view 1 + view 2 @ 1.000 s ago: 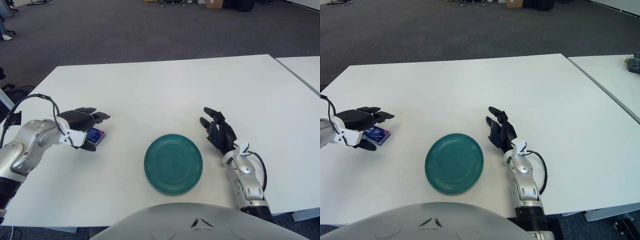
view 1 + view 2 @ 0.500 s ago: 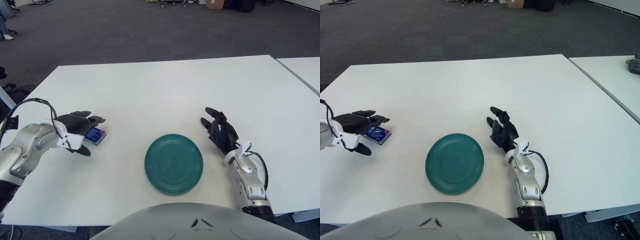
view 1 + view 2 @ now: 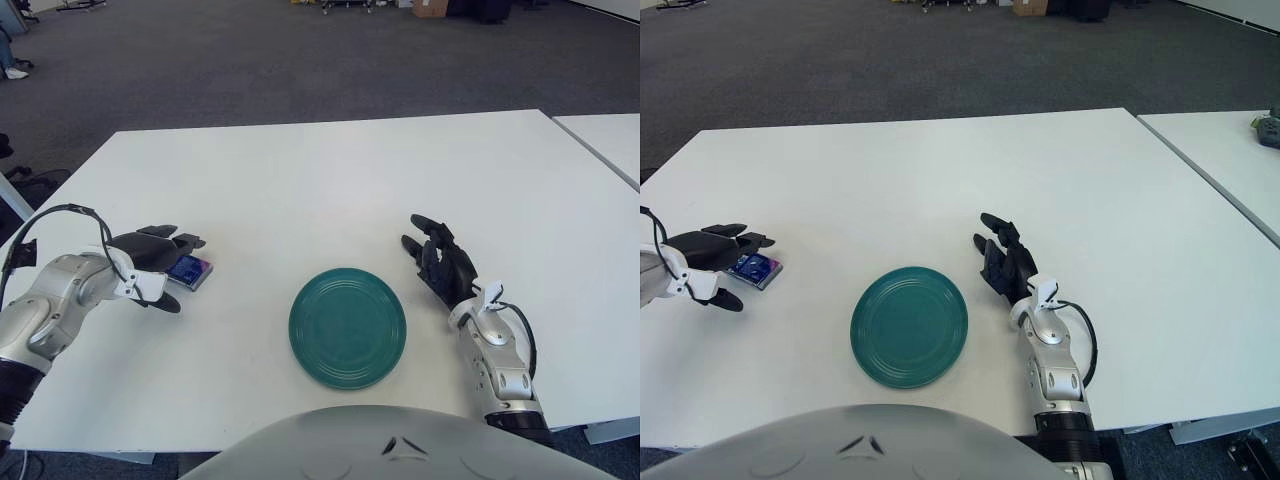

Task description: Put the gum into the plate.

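A small blue gum pack point(image 3: 190, 271) lies flat on the white table point(image 3: 330, 180), well left of the round green plate point(image 3: 347, 326). My left hand point(image 3: 158, 262) hovers just left of the pack with its dark fingers at the pack's far left edge, holding nothing. The right hand point(image 3: 440, 262) shows to the right of the plate with its fingers relaxed and nothing in them. Nothing lies in the plate.
A second white table point(image 3: 1230, 150) stands at the right, with a narrow gap between the two. Grey carpet floor lies beyond the far edge. My own grey torso fills the bottom centre of both views.
My left hand has drawn back only slightly to the left, still at the gum pack, which stays lying on the table. The right hand and the plate have not moved.
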Robot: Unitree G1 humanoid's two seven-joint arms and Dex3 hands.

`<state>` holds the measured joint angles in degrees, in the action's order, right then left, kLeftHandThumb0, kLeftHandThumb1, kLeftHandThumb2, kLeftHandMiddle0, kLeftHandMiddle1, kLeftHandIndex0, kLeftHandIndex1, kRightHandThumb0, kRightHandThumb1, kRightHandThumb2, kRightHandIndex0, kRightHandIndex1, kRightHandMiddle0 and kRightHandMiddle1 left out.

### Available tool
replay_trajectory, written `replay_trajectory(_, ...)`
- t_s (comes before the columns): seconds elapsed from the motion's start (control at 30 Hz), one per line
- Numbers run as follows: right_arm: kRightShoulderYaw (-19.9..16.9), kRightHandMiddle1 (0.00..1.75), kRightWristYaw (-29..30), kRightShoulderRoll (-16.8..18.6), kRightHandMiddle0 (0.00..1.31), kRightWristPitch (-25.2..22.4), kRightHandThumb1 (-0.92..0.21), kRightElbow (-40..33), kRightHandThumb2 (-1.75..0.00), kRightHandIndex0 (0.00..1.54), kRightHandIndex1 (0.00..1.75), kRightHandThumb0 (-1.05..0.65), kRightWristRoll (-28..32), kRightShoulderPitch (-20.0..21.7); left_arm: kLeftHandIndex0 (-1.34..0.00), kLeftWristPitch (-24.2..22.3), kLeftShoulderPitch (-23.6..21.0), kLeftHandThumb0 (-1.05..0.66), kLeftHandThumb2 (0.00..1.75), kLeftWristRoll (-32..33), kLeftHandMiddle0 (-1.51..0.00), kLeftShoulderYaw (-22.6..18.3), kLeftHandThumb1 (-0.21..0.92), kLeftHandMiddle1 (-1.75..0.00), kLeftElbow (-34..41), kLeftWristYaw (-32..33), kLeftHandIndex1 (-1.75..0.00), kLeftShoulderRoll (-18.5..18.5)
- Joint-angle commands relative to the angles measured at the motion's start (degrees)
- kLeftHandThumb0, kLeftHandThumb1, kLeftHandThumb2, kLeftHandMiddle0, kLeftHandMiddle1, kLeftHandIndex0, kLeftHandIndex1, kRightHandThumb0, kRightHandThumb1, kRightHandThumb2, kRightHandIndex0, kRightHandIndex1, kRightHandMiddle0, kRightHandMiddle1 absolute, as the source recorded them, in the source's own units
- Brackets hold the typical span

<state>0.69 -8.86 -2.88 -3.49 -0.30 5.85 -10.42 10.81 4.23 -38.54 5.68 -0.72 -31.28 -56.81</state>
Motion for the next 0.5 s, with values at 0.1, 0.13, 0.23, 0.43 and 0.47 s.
replay_trajectory(0.1, -0.7, 0.64, 0.9, -1.0, 0.0, -3.1, -0.92, 4.2, -0.84, 0.24, 0.0, -0.76, -1.0, -1.8, 0.0, -0.2, -1.3, -0.9, 0.03, -0.9, -0.14, 0.6, 0.88, -0.03, -1.6, 1.5, -0.6, 0.2)
replay_trajectory(0.13, -0.8, 0.64, 0.6, -1.1, 0.0, -2.6, -0.92, 4.5, -0.84, 0.24, 0.0, -0.76, -0.8, -1.7, 0.0, -0.4, -1.3, -0.9, 0.03, -1.0, -0.14, 0.7, 0.88, -0.03, -2.0, 1.8, -0.6, 0.3)
replay_trajectory(0.23, -1.2, 0.63, -0.1, -1.4, 0.0, -1.7, -0.92, 4.9, -0.84, 0.23, 0.0, -0.76, -0.3, -1.6, 0.0, -0.7, -1.4, -0.86, 0.02, -1.3, -0.15, 1.0, 0.87, -0.03, -2.5, 2.1, -0.64, 0.5)
replay_trajectory(0.43, -2.1, 0.56, -2.1, -2.6, 0.0, -1.9, -0.92, 4.9, -0.85, 0.2, 0.0, -0.76, 0.9, -1.2, 0.0, -2.2, -2.2, -0.69, 0.0, -2.0, -0.17, 1.8, 0.82, -0.03, -3.4, 2.4, -0.72, 1.3)
replay_trajectory(0.47, -2.2, 0.55, -2.3, -2.8, 0.0, -2.3, -0.92, 4.5, -0.85, 0.2, 0.0, -0.76, 1.1, -1.2, 0.0, -2.7, -2.2, -0.68, 0.01, -1.9, -0.17, 1.9, 0.82, -0.03, -3.2, 2.2, -0.74, 1.6)
